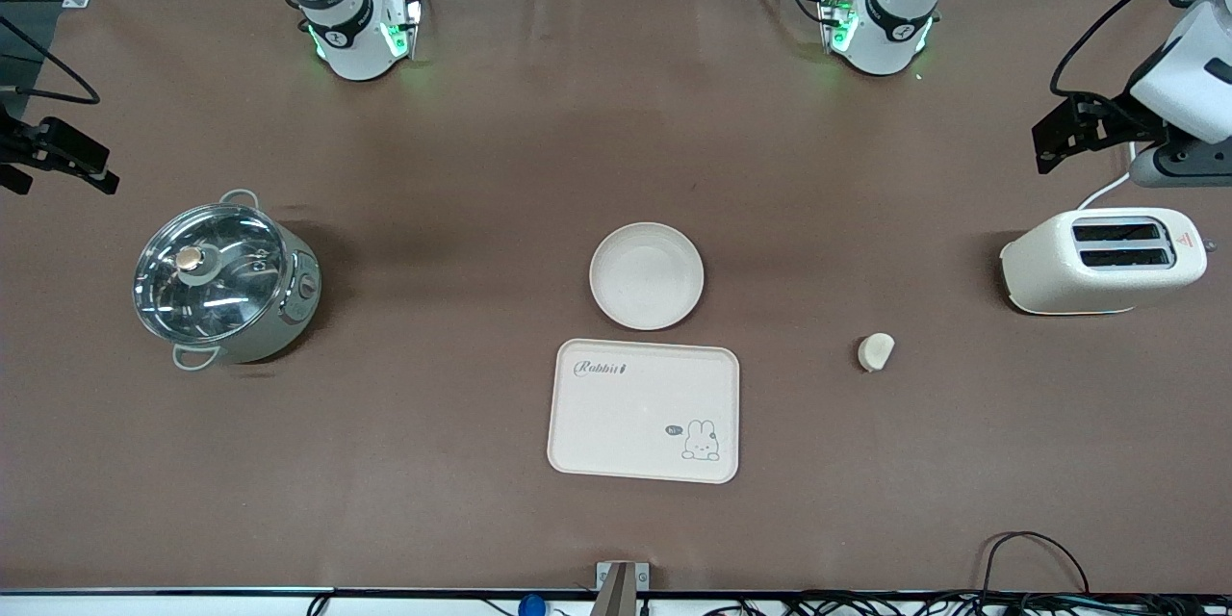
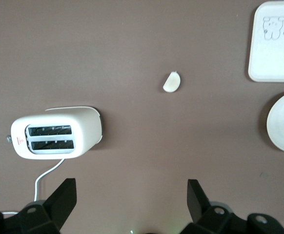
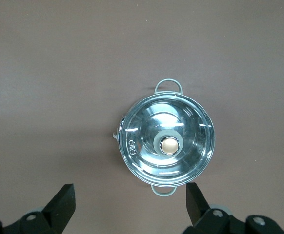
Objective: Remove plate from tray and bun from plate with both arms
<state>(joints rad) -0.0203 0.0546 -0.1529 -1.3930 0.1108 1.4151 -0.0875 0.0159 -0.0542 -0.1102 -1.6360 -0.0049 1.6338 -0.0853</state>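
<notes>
Beside the toaster (image 1: 1102,262) and pot (image 1: 226,281), left claw (image 2: 132,197) and right claw (image 3: 131,202) hang spread apart.

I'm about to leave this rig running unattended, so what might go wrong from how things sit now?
The bun lies loose on the bare table and is rounded, so a nudge might roll it away. The plate sits very close to the tray, so shifting one may bump the other. The left gripper hangs open above the table by the toaster, whose cord trails underneath and might snag it. The right gripper waits open above the table by the pot.
</notes>
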